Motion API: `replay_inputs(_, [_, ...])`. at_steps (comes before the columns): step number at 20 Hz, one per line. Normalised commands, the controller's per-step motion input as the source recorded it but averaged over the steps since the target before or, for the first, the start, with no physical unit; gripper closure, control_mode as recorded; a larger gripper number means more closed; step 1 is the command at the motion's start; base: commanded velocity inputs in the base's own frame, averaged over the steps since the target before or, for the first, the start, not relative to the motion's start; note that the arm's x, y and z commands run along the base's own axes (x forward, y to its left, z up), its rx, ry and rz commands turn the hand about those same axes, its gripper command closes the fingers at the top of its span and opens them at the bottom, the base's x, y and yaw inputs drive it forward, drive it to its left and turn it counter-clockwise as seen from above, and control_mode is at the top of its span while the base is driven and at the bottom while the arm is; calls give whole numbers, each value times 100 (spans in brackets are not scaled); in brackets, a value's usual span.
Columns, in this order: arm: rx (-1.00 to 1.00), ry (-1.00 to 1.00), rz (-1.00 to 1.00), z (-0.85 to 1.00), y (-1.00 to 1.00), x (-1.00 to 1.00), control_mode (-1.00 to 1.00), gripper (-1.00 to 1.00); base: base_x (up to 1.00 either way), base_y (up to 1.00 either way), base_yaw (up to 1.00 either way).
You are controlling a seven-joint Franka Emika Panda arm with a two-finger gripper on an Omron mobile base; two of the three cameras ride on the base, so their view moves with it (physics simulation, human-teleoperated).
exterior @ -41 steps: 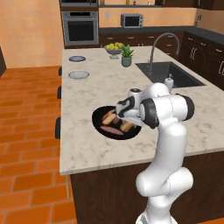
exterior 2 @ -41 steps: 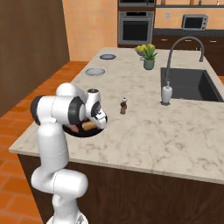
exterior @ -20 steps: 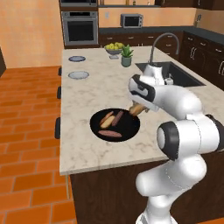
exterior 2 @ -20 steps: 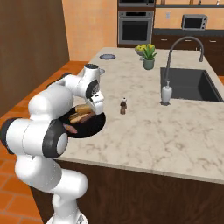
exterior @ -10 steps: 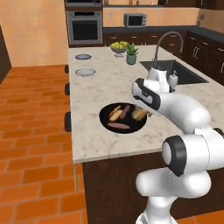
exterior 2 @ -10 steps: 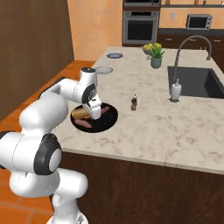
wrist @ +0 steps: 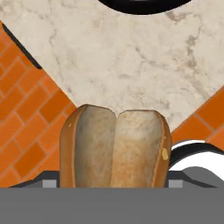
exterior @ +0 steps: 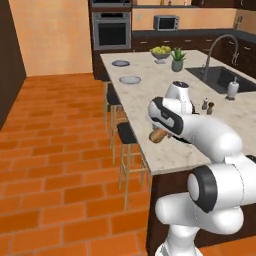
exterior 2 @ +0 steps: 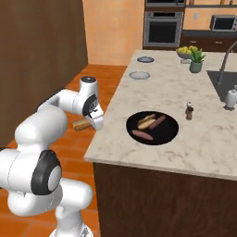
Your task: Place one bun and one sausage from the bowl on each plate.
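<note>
My gripper (exterior 2: 90,121) is shut on a split tan bun (exterior 2: 82,124), which hangs in the air just off the island's left edge, above the brick floor. The same bun (exterior: 159,135) pokes out beside the forearm, and in the hand view the bun (wrist: 114,148) hides the finger tips. The black bowl (exterior 2: 165,133) sits to the right on the counter with another bun (exterior 2: 146,121) and two sausages (exterior 2: 141,135) in it. Its rim (wrist: 140,5) shows at the hand view's top. Two plates (exterior 2: 139,75) (exterior 2: 145,59) lie bare further along the counter, plates (exterior: 130,79) (exterior: 120,63).
A small brown shaker (exterior 2: 188,110) stands right of the bowl. Further back are a fruit bowl (exterior 2: 186,50), a potted plant (exterior 2: 196,60), and the sink with a soap dispenser (exterior 2: 230,98). Stools (exterior: 125,132) line the island's left side over brick floor.
The base has driven, so both base views have shifted. Relative to the bowl, the gripper has carried the bun from above the bowl out past the counter's left edge.
</note>
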Motion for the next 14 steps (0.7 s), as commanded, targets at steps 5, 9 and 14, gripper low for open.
replay_inputs(5, [0,0,0,0,0,0,100,100,18,100,-28])
replay_inputs(9, [0,0,0,0,0,0,100,100,51,100,-43])
replay_inputs(14, [0,0,0,0,0,0,100,100,79,100,-44])
